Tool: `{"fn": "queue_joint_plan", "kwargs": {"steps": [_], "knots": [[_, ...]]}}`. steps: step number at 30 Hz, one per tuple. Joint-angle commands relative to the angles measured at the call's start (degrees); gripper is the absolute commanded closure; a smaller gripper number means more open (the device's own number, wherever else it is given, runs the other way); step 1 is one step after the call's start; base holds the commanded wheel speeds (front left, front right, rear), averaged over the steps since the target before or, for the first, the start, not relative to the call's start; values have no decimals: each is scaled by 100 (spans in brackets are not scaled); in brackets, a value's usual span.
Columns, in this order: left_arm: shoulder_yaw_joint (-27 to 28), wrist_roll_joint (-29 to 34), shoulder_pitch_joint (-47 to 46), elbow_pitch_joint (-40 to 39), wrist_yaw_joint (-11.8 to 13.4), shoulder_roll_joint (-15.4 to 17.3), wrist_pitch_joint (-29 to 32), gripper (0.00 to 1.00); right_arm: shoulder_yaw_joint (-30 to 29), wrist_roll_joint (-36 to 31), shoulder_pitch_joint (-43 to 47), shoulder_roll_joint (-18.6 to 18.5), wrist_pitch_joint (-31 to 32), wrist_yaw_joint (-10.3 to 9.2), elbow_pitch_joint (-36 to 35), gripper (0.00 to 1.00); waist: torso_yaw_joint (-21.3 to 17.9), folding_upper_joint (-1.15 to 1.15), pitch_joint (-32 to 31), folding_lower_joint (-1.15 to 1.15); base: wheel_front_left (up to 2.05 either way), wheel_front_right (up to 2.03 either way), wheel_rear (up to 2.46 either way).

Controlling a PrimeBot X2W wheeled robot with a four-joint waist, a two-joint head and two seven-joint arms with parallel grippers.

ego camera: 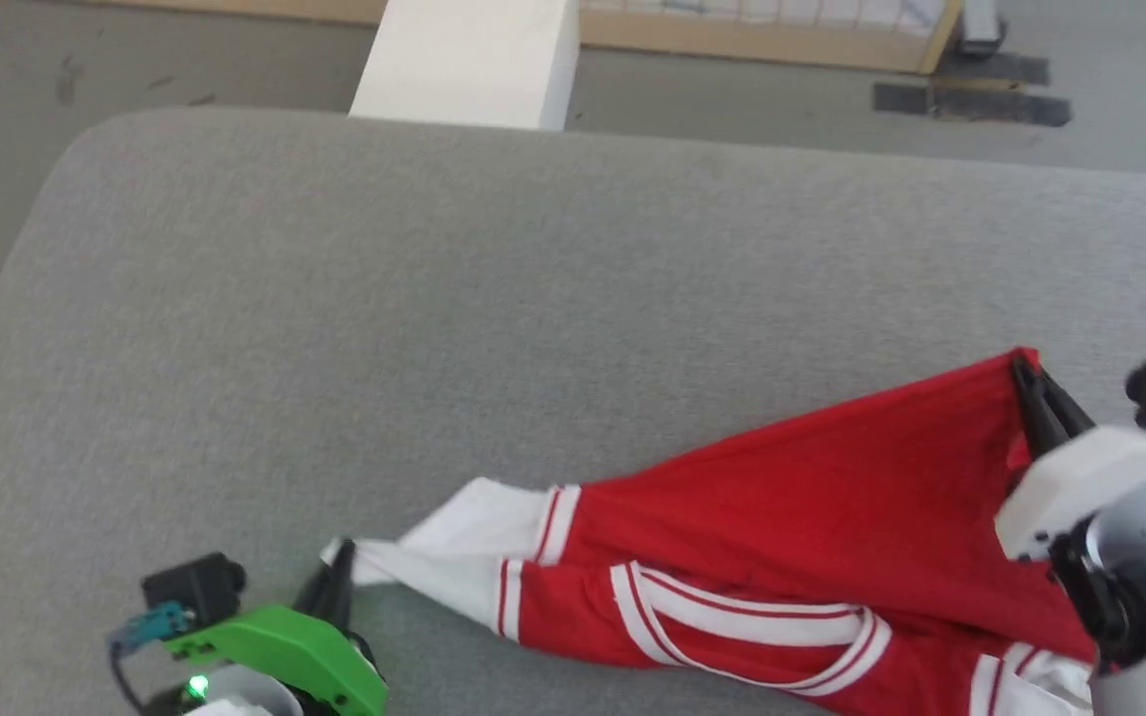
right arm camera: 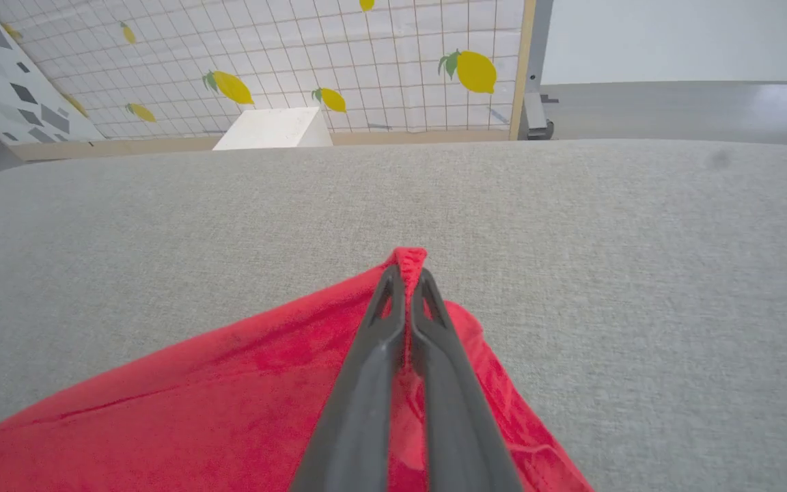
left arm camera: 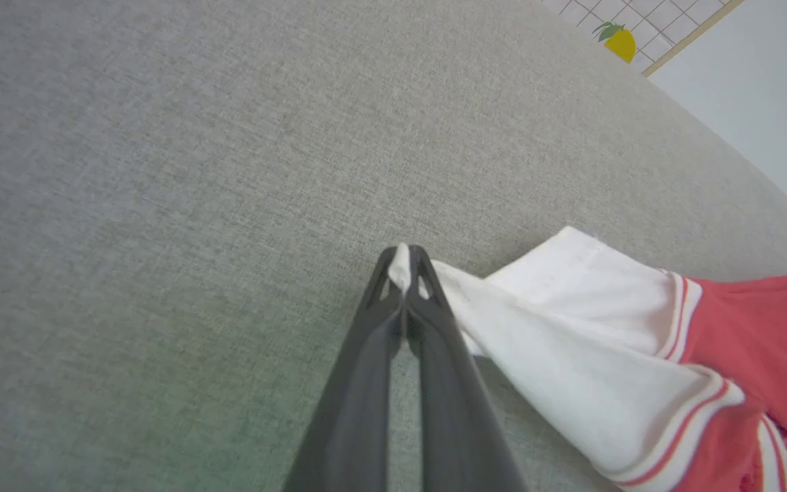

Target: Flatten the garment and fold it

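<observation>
Two grippers, both engaged. Left gripper (ego camera: 339, 569) sat low at the near edge, jaws pinched together on the tip of a white sleeve (left arm camera: 557, 369). Right gripper (ego camera: 1023, 366) was further out, jaws clamped on a red corner, seemingly the hem. Garment (ego camera: 782, 517) lay on the grey surface (ego camera: 434, 298) between them, toward its near right part, drawn into a long bunched wedge from sleeve tip to red corner. Striped collar trim (ego camera: 742, 622) faced up close to the front edge. Not flat: the body was doubled over on itself. Step in hand judged as flattening, early on; folding not begun. Next move would call for drawing the two held points apart and spreading the cloth over the bare surface beyond, likely with a regrip at matching corners. Past the far edge: floor (ego camera: 135, 60), a white block (ego camera: 469, 60), a lemon-printed panel (right arm camera: 298, 61).
</observation>
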Motion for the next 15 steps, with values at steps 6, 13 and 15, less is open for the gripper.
{"fn": "queue_joint_plan", "kwargs": {"steps": [6, 13, 15], "knots": [[304, -55, -606, -666, -138, 157, -310, 100, -218, 78, 328, 34, 109, -9, -851, 100, -515, 0, -423, 0, 0, 0, 0], [473, -270, -2053, -1207, -256, 367, 42, 100, -35, -24, -340, -528, 900, -9, -1753, 100, -693, 0, -320, 0, 0, 0, 0], [548, -410, -2537, -1265, -258, 378, 169, 100, 54, -33, -691, -722, 1129, -9, -1898, 100, -741, 0, -223, 0, 0, 0, 0]]}}
